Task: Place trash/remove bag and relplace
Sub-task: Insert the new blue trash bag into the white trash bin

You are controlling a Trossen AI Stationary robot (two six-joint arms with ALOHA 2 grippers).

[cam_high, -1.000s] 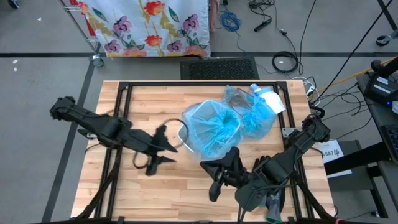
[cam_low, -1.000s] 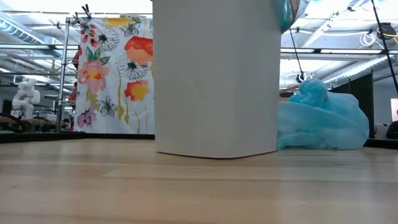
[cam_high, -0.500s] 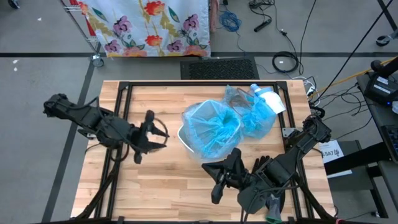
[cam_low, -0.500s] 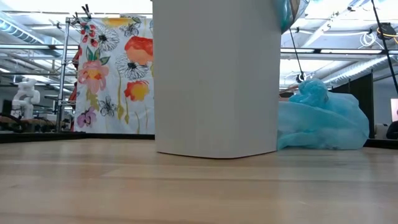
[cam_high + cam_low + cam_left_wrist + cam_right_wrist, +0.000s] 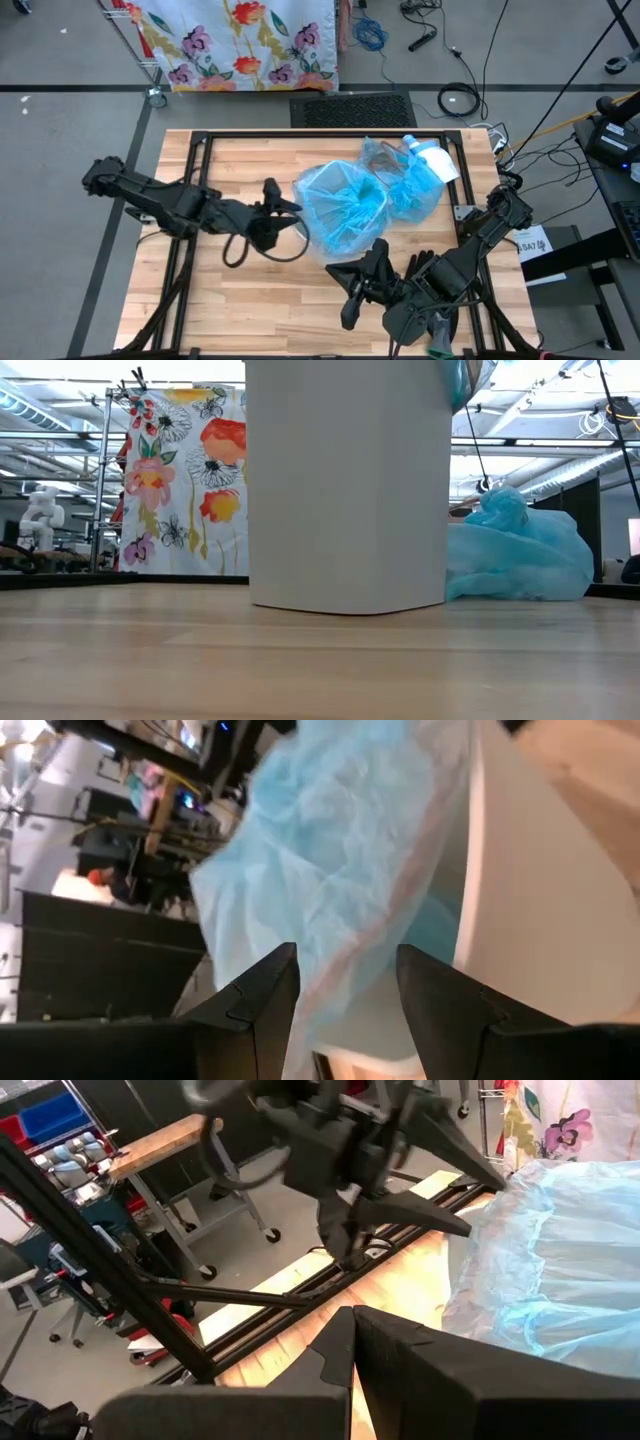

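A white bin point(image 5: 296, 214) stands mid-table, lined with a light blue bag point(image 5: 340, 205) whose edge hangs over the rim. In the low view the bin point(image 5: 345, 480) hides most of its liner. A full, tied blue bag point(image 5: 408, 183) lies on the table on the bin's far right side, and the low view shows this bag point(image 5: 515, 555) too. My left gripper point(image 5: 290, 208) is open at the bin's left rim, level and pointing right. In its wrist view the gripper point(image 5: 345, 982) has liner film point(image 5: 350, 870) ahead between the fingers. My right gripper point(image 5: 332, 266) is shut and waits near the bin's near side. The trash scraps are hidden. My left gripper's open fingers point(image 5: 262, 995) stand level on either side of the liner's overhang at the bin's left rim. I cannot tell whether they touch the film.
A blue-and-white packet point(image 5: 436, 160) lies at the far right by the tied bag. Dark gloves point(image 5: 425, 265) lie under the right arm near the table's near edge. A black frame point(image 5: 200, 150) runs along the table's edges. Bare wood point(image 5: 250, 300) lies at the near left.
My left gripper first drew back toward the table's left edge, away from the bin. It then swung right again and now stands at the bin's left rim, farther from the near edge than a second ago. Bin, bags and right arm kept still.
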